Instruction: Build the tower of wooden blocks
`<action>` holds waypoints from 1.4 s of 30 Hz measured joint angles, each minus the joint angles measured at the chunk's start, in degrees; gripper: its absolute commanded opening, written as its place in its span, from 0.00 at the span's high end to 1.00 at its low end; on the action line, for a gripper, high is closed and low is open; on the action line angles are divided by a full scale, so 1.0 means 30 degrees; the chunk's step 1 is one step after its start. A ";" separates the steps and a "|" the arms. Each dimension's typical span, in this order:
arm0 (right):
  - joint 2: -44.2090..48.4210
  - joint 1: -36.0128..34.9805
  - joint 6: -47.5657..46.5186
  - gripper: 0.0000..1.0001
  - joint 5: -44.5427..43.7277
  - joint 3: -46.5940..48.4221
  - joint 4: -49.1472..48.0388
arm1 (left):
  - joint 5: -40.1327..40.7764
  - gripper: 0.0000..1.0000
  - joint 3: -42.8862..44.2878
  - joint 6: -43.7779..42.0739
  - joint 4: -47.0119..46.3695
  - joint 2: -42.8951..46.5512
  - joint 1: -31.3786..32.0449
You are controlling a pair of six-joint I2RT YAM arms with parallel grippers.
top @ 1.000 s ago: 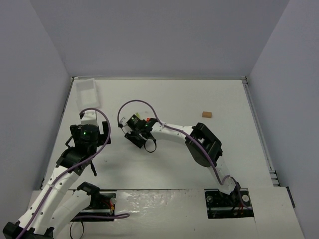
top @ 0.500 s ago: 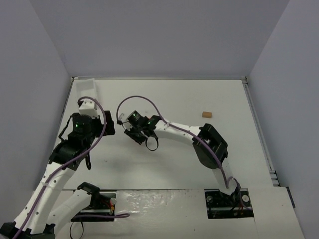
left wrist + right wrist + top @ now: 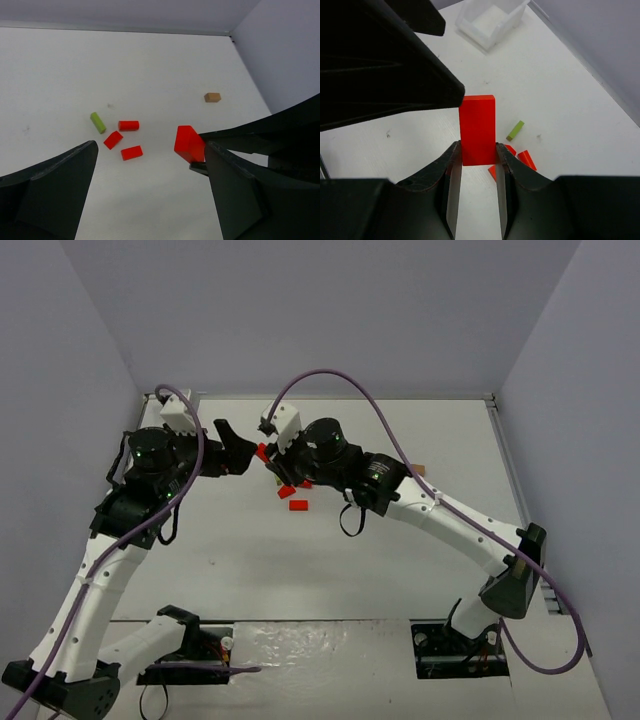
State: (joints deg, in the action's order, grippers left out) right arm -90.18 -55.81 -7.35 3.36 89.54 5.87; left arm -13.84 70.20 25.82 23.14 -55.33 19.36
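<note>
Nothing is stacked yet. The right jaws pinch a red-orange rectangular wooden block (image 3: 477, 127) aloft; the left jaws gape wide beside it. Three small red blocks (image 3: 128, 125), a yellow-green stick (image 3: 98, 122) and a tan piece (image 3: 212, 97) lie loose on the white bench (image 3: 150, 65).

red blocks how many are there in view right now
4. The held red block is gripped by the right end effector, off the table. Three loose red blocks lie clustered beside the yellow-green stick. More could be hidden behind the arms.
</note>
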 measured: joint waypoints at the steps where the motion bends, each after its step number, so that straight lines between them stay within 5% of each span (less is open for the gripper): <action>1: 0.0104 0.0000 0.0000 1.00 0.0000 -0.0084 -0.0064 | -0.0531 0.19 0.0060 0.0249 -0.0326 -0.0171 -0.0007; 10: 0.0193 0.0000 0.0012 1.00 -0.0227 -0.1056 -0.0129 | -0.3683 0.28 0.0171 0.1904 -0.1631 -0.1950 -0.0008; 22: 0.1359 0.0000 0.0224 1.00 -0.0569 -0.1489 -0.0241 | -0.4409 0.42 0.0171 0.2646 -0.1192 -0.2609 -0.0008; 33: 0.1642 0.0000 0.0510 0.99 -0.0731 -0.2072 -0.0711 | -0.5693 0.96 -0.0546 0.4086 -0.2878 -0.2715 0.0308; 36: 0.1649 0.0058 0.0568 0.86 -0.0787 -0.2209 -0.0751 | -0.5919 1.00 -0.0579 0.4153 -0.3134 -0.2826 0.0422; 42: 0.1966 0.0081 0.0803 0.43 -0.1558 -0.2727 -0.1073 | -0.5615 1.00 -0.0828 0.4138 -0.3761 -0.2953 0.0740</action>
State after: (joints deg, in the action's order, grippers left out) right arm -84.28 -55.57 -4.95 -1.32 81.36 2.65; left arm -30.68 67.72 38.24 11.86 -64.19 21.58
